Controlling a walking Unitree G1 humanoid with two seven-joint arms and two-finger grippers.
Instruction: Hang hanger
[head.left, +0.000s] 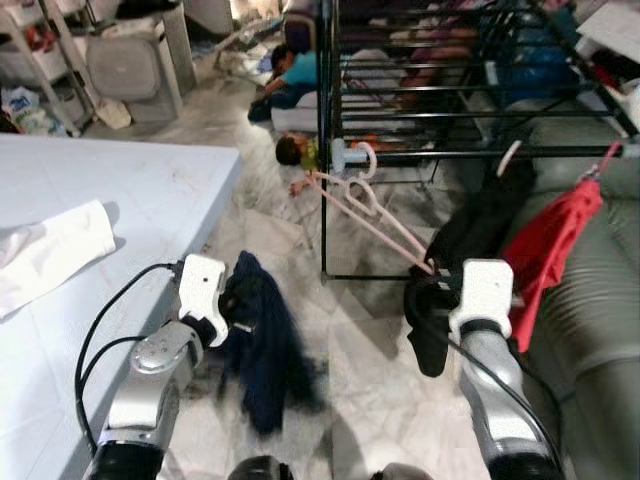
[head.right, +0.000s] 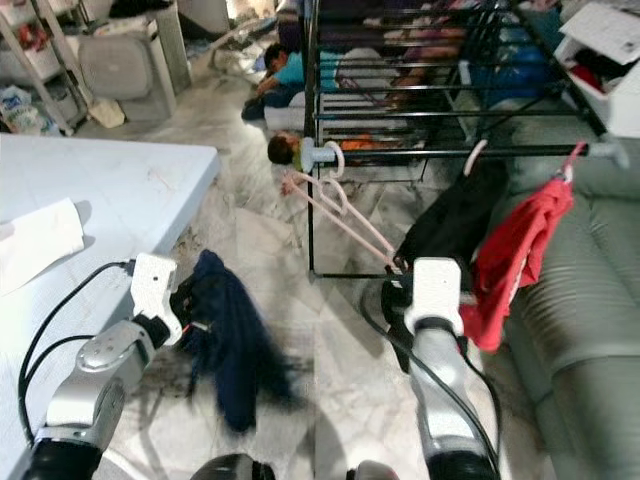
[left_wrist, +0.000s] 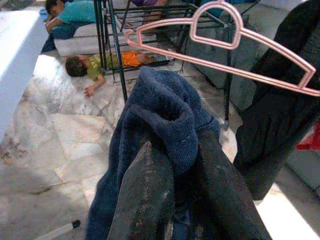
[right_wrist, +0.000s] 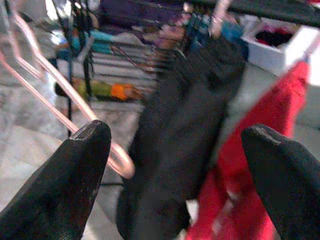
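A white open box (head.right: 610, 60) stands past the far right end of the black metal drying rack (head.left: 470, 90); dark and red items lie in it, too small to identify.

The pink wire hanger (head.left: 372, 215) is empty and sits at the rack's near left corner post, its hook uppermost beside the pale end cap of the near rail. Whether the hook is actually over the rail cannot be told. Its long axis slants from that corner down toward the robot's right, with the low tip beside the right pincer (right_wrist: 170, 165). That pincer is spread wide, fingertips well apart; the hanger's tip lies against the inner side of one fingertip (right_wrist: 75, 175), with no clamp on it.

The left pincer (left_wrist: 185, 200) is closed on a dark blue towelling garment (head.left: 262, 345), which drapes over both fingers and hangs above the marble floor (head.left: 350, 330), between the pale blue tabletop's (head.left: 150, 190) right edge and the rack.

On the rack's near rail hang a black garment (head.left: 470, 240) and, to its right, a red garment (head.left: 555, 245), each on its own hanger. A white cloth (head.left: 50, 250) lies at the tabletop's left edge. A grey sofa (head.left: 600, 330) stands on the right.
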